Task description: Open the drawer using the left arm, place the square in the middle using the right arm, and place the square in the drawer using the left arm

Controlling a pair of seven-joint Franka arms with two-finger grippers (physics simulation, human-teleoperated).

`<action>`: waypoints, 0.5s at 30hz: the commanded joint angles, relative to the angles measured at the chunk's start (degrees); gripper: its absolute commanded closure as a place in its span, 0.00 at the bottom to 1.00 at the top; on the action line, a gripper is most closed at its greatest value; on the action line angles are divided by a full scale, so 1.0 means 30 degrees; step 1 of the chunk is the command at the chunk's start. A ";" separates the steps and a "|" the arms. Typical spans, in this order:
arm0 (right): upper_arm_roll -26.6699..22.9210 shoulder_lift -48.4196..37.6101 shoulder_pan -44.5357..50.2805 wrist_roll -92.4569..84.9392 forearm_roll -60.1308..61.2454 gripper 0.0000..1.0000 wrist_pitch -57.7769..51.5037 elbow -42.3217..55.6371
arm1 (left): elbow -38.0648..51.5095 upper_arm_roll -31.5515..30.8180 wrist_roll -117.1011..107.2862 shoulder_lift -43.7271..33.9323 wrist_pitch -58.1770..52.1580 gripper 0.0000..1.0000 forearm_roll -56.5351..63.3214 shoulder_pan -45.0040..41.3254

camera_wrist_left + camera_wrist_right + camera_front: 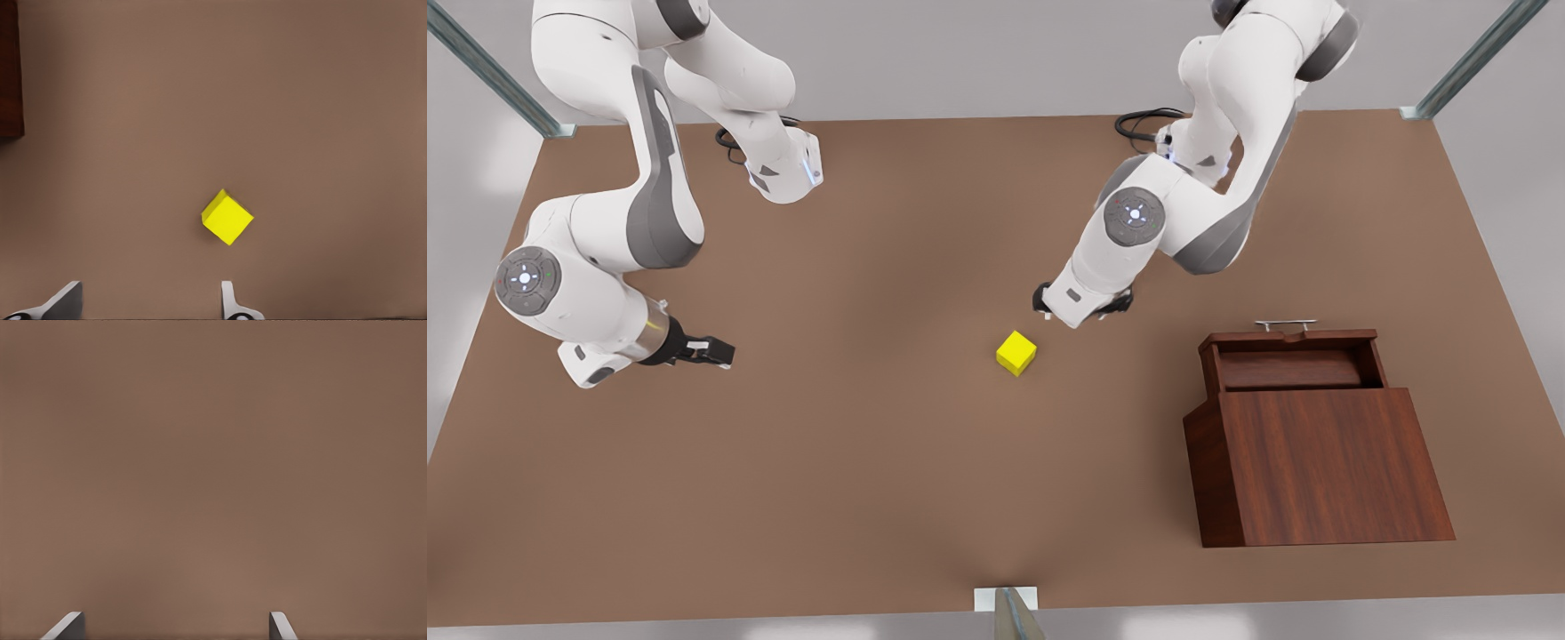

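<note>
Cube [1016,352], bright yellow, sits alone on the brown table [854,462] near the middle, turned at an angle to the table's edges. Just beside it, toward the back and the front view's right, the left hand [1082,309] hangs above the table; in the left wrist view its fingertips [230,300] are spread apart with nothing between them, and the cube [227,217] lies a little ahead of them.

Well apart on the front view's right stands the dark wooden cabinet [1316,462], its drawer [1294,360] pulled out toward the back, tray open and bare, silver bar handle [1285,325] on the far face.

I judge the step in hand to be the left arm's pickup for the drawer. To do it well the hand should centre over the cube, turn at the wrist so the pads meet two flat opposite faces and not the corners, then come straight down before closing. Carrying it high enough to clear the drawer's raised front and side walls matters most; the tray is shallow, so release low and central.

The right hand [698,352] waits near the front view's left edge, fingers parted and empty, over bare table [213,467]. Open table lies between cube and cabinet.
</note>
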 commanded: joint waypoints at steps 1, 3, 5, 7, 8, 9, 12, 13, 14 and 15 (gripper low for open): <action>0.0001 -0.0001 0.0003 0.0000 0.0000 0.00 0.0000 0.0000 | 0.0146 0.0012 0.0664 0.0456 0.0063 0.00 0.1701 -0.0360; 0.0001 0.0028 0.0003 0.0000 0.0000 0.00 0.0000 0.0000 | 0.1027 0.0101 0.3069 0.2598 0.1436 0.00 0.2520 -0.1359; 0.0001 0.0028 0.0003 0.0000 0.0000 0.00 0.0000 0.0000 | -0.0524 0.0364 0.6323 0.2920 0.5012 0.00 0.2786 -0.2179; 0.0001 0.0028 -0.0027 0.0000 0.0000 0.00 0.0000 0.0000 | -0.2839 0.0568 0.7199 0.3066 0.7004 0.00 0.3224 -0.2179; 0.0001 0.0028 -0.0027 0.0000 0.0000 0.00 -0.0029 -0.0029 | -0.4012 0.0861 0.9072 0.3037 0.8266 0.00 0.3313 -0.2179; 0.0001 0.0028 -0.0026 0.0000 0.0000 0.00 0.0000 0.0000 | -0.4101 0.1124 1.0570 0.3008 0.8296 0.00 0.3284 -0.2091; 0.0001 0.0028 -0.0027 0.0000 0.0000 0.00 -0.0088 0.0000 | -0.4101 0.1243 1.0513 0.3329 0.8355 0.00 0.3137 -0.2091; 0.0001 0.0028 -0.0027 0.0000 0.0000 0.00 -0.0117 0.0000 | -0.3984 0.1243 1.0278 0.3769 0.8384 0.00 0.3137 -0.2091; 0.0001 0.0028 -0.0027 0.0000 0.0000 0.00 -0.0117 0.0000 | -0.3955 0.1243 1.0278 0.3945 0.8384 0.00 0.3108 -0.2120; 0.0001 0.0028 -0.0027 0.0000 0.0000 0.00 -0.0117 0.0000 | -0.3955 0.1243 1.0249 0.4209 0.8384 0.00 0.3108 -0.2120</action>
